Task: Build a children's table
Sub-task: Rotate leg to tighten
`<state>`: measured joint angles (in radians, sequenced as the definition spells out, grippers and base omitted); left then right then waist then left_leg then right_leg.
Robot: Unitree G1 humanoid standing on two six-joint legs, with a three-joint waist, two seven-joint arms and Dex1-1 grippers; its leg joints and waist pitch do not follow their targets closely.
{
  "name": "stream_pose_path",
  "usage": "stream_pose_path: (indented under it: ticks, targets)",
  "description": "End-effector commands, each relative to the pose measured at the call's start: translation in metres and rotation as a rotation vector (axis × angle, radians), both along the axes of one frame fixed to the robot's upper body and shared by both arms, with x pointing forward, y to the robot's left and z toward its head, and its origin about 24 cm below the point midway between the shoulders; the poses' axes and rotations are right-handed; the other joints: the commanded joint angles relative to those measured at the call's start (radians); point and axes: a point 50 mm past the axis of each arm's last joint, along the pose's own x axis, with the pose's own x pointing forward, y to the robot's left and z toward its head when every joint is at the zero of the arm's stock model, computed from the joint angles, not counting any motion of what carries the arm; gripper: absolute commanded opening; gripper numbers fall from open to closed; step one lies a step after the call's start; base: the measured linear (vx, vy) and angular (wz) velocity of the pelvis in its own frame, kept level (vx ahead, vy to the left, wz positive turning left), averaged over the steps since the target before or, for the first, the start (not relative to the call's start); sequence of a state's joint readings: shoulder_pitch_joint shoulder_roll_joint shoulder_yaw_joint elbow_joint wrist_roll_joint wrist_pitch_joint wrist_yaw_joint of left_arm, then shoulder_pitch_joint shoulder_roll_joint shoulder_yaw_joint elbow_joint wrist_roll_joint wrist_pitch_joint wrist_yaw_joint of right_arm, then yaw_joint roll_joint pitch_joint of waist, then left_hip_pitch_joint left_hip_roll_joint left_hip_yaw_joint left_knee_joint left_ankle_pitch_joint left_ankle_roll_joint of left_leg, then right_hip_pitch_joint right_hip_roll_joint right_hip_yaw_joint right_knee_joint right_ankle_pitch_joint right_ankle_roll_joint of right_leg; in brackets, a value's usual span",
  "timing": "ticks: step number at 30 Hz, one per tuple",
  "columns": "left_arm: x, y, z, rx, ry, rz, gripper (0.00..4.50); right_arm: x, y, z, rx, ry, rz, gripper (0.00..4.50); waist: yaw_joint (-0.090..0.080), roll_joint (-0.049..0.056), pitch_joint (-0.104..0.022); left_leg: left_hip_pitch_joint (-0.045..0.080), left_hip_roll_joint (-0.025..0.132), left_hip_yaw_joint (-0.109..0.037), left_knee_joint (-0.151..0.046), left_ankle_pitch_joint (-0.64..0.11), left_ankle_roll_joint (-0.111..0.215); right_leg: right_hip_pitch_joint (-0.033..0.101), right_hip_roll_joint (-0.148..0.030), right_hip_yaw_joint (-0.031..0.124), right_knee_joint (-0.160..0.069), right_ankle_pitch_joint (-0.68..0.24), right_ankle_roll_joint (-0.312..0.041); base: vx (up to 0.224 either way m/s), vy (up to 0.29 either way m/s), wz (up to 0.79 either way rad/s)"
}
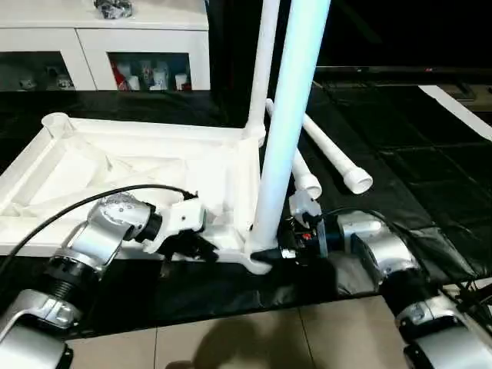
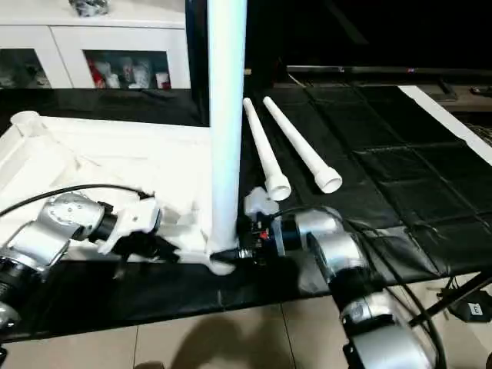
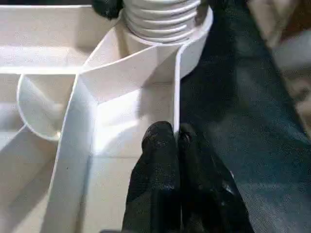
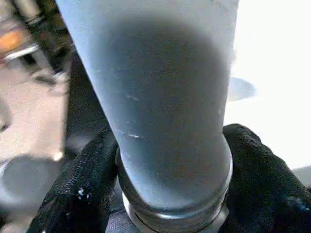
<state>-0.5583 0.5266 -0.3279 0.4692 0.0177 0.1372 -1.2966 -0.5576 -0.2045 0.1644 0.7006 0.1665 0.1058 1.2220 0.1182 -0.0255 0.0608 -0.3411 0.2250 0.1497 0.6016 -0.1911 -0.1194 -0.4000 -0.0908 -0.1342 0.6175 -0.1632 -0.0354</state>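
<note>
Gripping: right gripper (image 4: 170,194) clamped around base of upright leg (image 1: 286,131), one black finger (image 4: 73,189) on each side of the tube.
Upright leg: standing in near-right corner socket (image 1: 257,261) of table top (image 1: 115,165), threaded end (image 3: 163,19) seated in socket.
Table top: upside down, ribbed underside up, on black mat (image 1: 415,146); near edge lies along mat's near edge.
Left gripper (image 3: 172,141): fingers together, pinching the top's near rim wall just beside that socket.
Second leg (image 1: 263,61): upright in far-right corner socket.
Loose legs (image 2: 296,146): two, lying side by side on mat, right of table top.
Background: white cabinet (image 1: 100,38) beyond mat's far edge.
</note>
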Motion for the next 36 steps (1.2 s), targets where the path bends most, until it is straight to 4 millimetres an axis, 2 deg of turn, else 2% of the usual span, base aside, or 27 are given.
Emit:
stream_pose_path:
  ticks: [1,2,3,4,5,6,7,10,12,13,14,15,16,17,19,20,21,24,26,27,28,31,33,34,36]
  targets:
    - [0.01,-0.016,0.002,-0.073,-0.051,0.161,0.0,0.0,0.025,-0.008,0.017,0.025,-0.102,2.82,-0.01,0.015,-0.066,0.0,0.007,0.006,-0.079,-0.284,-0.008,0.054,-0.066,0.054,-0.097,-0.492,-0.11,0.0,0.0,0.0]
    - [0.012,-0.018,0.003,-0.085,-0.06,0.193,0.0,0.001,0.028,-0.01,0.011,0.025,-0.139,2.82,-0.016,0.014,-0.064,-0.001,0.008,0.006,-0.081,-0.286,-0.013,0.052,-0.066,0.055,-0.099,-0.505,-0.102,0.0,0.0,0.0]
    - [0.014,-0.021,0.005,-0.099,-0.071,0.236,0.0,0.003,0.034,-0.012,0.004,0.028,-0.189,2.82,-0.023,0.01,-0.062,0.0,0.003,0.002,-0.08,-0.3,-0.02,0.053,-0.067,0.049,-0.108,-0.554,-0.078,0.0,0.0,0.0]
    - [0.016,-0.026,0.008,-0.135,-0.071,0.296,0.0,0.008,0.043,-0.014,0.006,0.047,-0.291,2.82,-0.031,0.01,-0.065,-0.004,-0.002,0.0,-0.079,-0.304,-0.015,0.059,-0.067,0.043,-0.114,-0.581,-0.055,0.0,0.0,0.0]
    - [0.016,-0.026,0.008,-0.135,-0.071,0.296,0.0,0.008,0.043,-0.014,0.006,0.047,-0.291,2.81,-0.038,0.01,-0.066,-0.007,0.0,0.0,-0.08,-0.297,-0.017,0.059,-0.067,0.045,-0.11,-0.571,-0.055,0.0,0.0,0.0]
    - [0.016,-0.026,0.008,-0.135,-0.071,0.296,0.0,0.008,0.043,-0.014,0.006,0.047,-0.291,2.81,-0.044,0.011,-0.066,-0.006,-0.003,-0.002,-0.078,-0.299,-0.011,0.059,-0.065,0.04,-0.118,-0.576,-0.049,0.0,0.0,0.0]
    - [0.019,-0.034,0.011,-0.184,-0.072,0.398,0.0,0.016,0.057,-0.015,0.012,0.085,-0.444,2.81,-0.051,0.01,-0.067,-0.005,-0.002,0.0,-0.077,-0.292,-0.006,0.055,-0.064,0.043,-0.115,-0.548,-0.059,0.0,0.0,0.0]
    - [0.023,-0.043,0.012,-0.2,-0.092,0.535,0.0,0.025,0.073,-0.013,-0.003,0.126,-0.601,2.81,-0.071,0.012,-0.066,-0.001,-0.002,-0.001,-0.076,-0.296,-0.012,0.05,-0.06,0.042,-0.11,-0.519,-0.088,0.0,0.0,0.0]
    - [0.024,-0.047,0.012,-0.187,-0.117,0.567,0.0,0.027,0.078,-0.011,-0.018,0.126,-0.616,2.81,-0.07,0.01,-0.069,0.001,-0.005,0.003,-0.073,-0.285,0.008,0.048,-0.059,0.046,-0.111,-0.491,-0.093,0.0,0.0,0.0]
    - [0.024,-0.047,0.012,-0.187,-0.117,0.567,0.0,0.027,0.078,-0.011,-0.018,0.126,-0.616,2.81,-0.069,0.011,-0.071,-0.002,-0.002,0.005,-0.074,-0.265,0.016,0.05,-0.057,0.051,-0.104,-0.445,-0.106,0.0,0.0,0.0]
    - [0.024,-0.051,0.012,-0.177,-0.142,0.59,0.0,0.027,0.081,-0.009,-0.012,0.121,-0.606,2.81,-0.066,0.007,-0.074,-0.003,0.0,0.007,-0.074,-0.234,0.025,0.052,-0.058,0.056,-0.096,-0.391,-0.12,0.0,0.0,0.0]
    - [0.024,-0.052,0.012,-0.175,-0.145,0.592,0.0,0.027,0.081,-0.009,-0.01,0.12,-0.604,3.37,-0.064,0.006,-0.074,-0.005,-0.001,0.009,-0.074,-0.215,0.03,0.053,-0.057,0.058,-0.093,-0.365,-0.127,0.0,0.0,0.0]
    - [0.023,-0.055,0.012,-0.165,-0.16,0.604,0.0,0.028,0.083,-0.007,-0.001,0.115,-0.597,3.37,-0.061,0.008,-0.076,-0.007,0.001,0.01,-0.074,-0.188,0.035,0.054,-0.057,0.061,-0.086,-0.323,-0.142,0.0,0.0,0.0]
    - [0.022,-0.057,0.013,-0.154,-0.167,0.611,0.0,0.027,0.084,-0.006,0.008,0.109,-0.597,3.37,-0.06,0.005,-0.077,-0.009,0.002,0.011,-0.073,-0.173,0.037,0.056,-0.056,0.062,-0.081,-0.298,-0.148,0.0,0.0,0.0]
    - [0.021,-0.055,0.013,-0.137,-0.174,0.605,0.0,0.027,0.083,-0.007,0.012,0.107,-0.607,3.61,-0.059,0.008,-0.08,-0.015,0.0,0.012,-0.072,-0.128,0.046,0.061,-0.056,0.065,-0.071,-0.224,-0.171,0.0,0.0,0.0]
    - [0.021,-0.054,0.013,-0.135,-0.174,0.605,0.0,0.027,0.083,-0.007,0.012,0.105,-0.607,3.8,-0.059,0.008,-0.082,-0.016,0.0,0.012,-0.071,-0.11,0.05,0.063,-0.054,0.066,-0.068,-0.199,-0.178,0.0,0.0,0.0]
    - [0.021,-0.054,0.013,-0.133,-0.174,0.605,0.0,0.027,0.083,-0.007,0.012,0.101,-0.607,3.8,-0.059,0.009,-0.082,-0.014,0.0,0.012,-0.071,-0.104,0.052,0.062,-0.054,0.066,-0.067,-0.189,-0.182,0.0,0.0,0.0]
    - [0.021,-0.048,0.012,-0.114,-0.172,0.601,0.0,0.029,0.078,-0.007,0.002,0.065,-0.616,4.01,-0.06,0.008,-0.082,-0.016,0.0,0.014,-0.07,-0.098,0.055,0.061,-0.054,0.067,-0.065,-0.175,-0.194,0.0,0.0,0.0]
    - [0.018,-0.038,0.009,-0.084,-0.176,0.546,0.0,0.03,0.065,-0.006,0.012,0.01,-0.595,4.34,-0.058,0.01,-0.078,-0.014,-0.001,0.015,-0.072,-0.128,0.054,0.059,-0.053,0.067,-0.072,-0.219,-0.183,0.0,0.0,0.0]
    - [0.016,-0.031,0.006,-0.071,-0.166,0.51,0.0,0.029,0.054,-0.004,-0.022,-0.067,-0.556,4.41,-0.059,0.0,-0.079,-0.015,-0.001,0.016,-0.071,-0.129,0.057,0.06,-0.053,0.067,-0.073,-0.224,-0.178,0.0,0.0,0.0]
    - [0.016,-0.031,0.006,-0.071,-0.166,0.51,0.0,0.029,0.054,-0.004,-0.022,-0.067,-0.556,4.47,-0.057,0.006,-0.079,-0.014,0.0,0.017,-0.071,-0.127,0.06,0.058,-0.053,0.069,-0.071,-0.221,-0.179,0.0,0.0,0.0]
    - [0.008,-0.014,0.002,-0.03,-0.161,0.356,0.0,0.027,0.023,0.001,-0.033,-0.146,-0.484,4.47,-0.055,0.003,-0.077,-0.015,0.001,0.016,-0.072,-0.125,0.064,0.059,-0.052,0.07,-0.072,-0.222,-0.172,0.0,0.0,0.0]
    - [0.008,-0.014,0.002,-0.029,-0.161,0.355,0.0,0.027,0.023,0.001,-0.032,-0.146,-0.484,4.47,-0.053,0.005,-0.078,-0.013,0.004,0.016,-0.072,-0.124,0.067,0.056,-0.053,0.072,-0.068,-0.214,-0.178,0.0,0.0,0.0]
    - [0.003,-0.006,0.0,-0.014,-0.149,0.277,0.0,0.025,0.011,0.005,-0.011,-0.151,-0.423,4.47,-0.051,0.003,-0.077,-0.012,0.004,0.017,-0.072,-0.127,0.064,0.055,-0.052,0.072,-0.07,-0.214,-0.183,0.0,0.0,0.0]
    - [-0.001,-0.001,-0.001,0.0,-0.138,0.222,0.0,0.021,0.004,0.008,0.002,-0.15,-0.353,4.47,-0.047,0.006,-0.078,-0.011,0.004,0.016,-0.072,-0.126,0.074,0.054,-0.051,0.073,-0.067,-0.202,-0.185,0.0,0.0,0.0]
